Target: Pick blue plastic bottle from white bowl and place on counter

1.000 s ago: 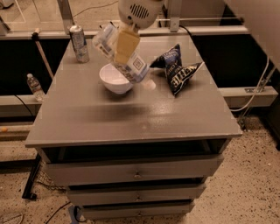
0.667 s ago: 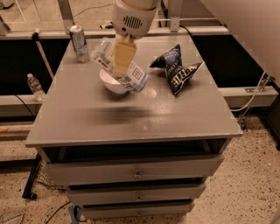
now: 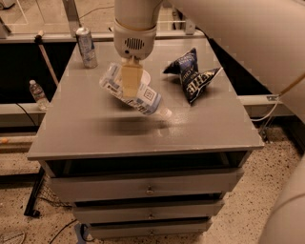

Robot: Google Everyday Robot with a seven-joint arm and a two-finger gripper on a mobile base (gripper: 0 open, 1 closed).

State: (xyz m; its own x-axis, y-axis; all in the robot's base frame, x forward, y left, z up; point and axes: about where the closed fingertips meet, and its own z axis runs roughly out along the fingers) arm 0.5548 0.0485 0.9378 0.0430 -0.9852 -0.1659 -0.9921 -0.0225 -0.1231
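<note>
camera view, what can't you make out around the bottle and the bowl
Camera view:
Small round white bowl: mostly hidden behind the gripper and the large clear blue-labelled plastic bottle it holds above the grey counter.
Bottle's label text: too small to read.
Far finger: behind the bottle.
Arm: cut off at the top edge.

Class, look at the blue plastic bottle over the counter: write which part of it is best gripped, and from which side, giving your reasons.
Grip the blue plastic bottle at its wide labelled middle, coming from above, across its length. It hangs tilted, cap low to the right, so the round body likely offers two opposite sides. The claw, above the counter, is shut on it there.
</note>
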